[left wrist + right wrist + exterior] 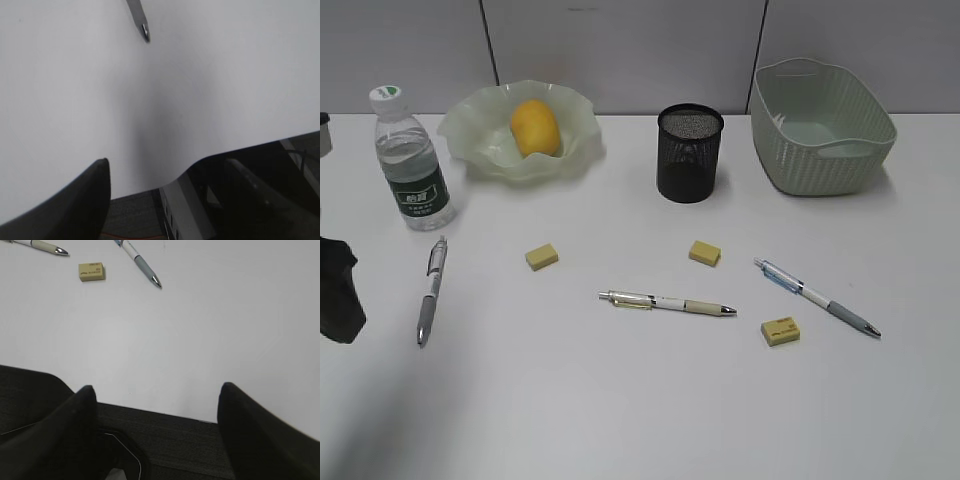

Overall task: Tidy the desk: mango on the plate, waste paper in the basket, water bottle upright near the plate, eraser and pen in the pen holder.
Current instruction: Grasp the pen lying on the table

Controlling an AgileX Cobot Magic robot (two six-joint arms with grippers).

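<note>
We find the mango (535,127) lying in the plate (480,135), which sits near the desk's (640,400) far edge toward the far-left corner. The water bottle (410,160) stands upright just beside the plate, on its left. The pen holder (690,153) stands at the middle of the far edge, and the basket (820,125) sits toward the far-right corner; we see no paper inside it from this angle. Three pens lie flat on the desk: a grey pen (430,290) near the left edge in front of the bottle, a beige-gripped pen (665,302) at the centre, and a blue-trimmed pen (815,296) toward the right. Three yellow erasers lie loose: the left eraser (542,257), the middle eraser (705,252), and the printed eraser (780,330) between the two right-hand pens. The left gripper (338,295) hovers at the left edge, empty; only one finger shows clearly, but the gripper is wide open. The right gripper (155,410) hangs over the near edge, its fingers (82,410) set wide apart and holding nothing.
</note>
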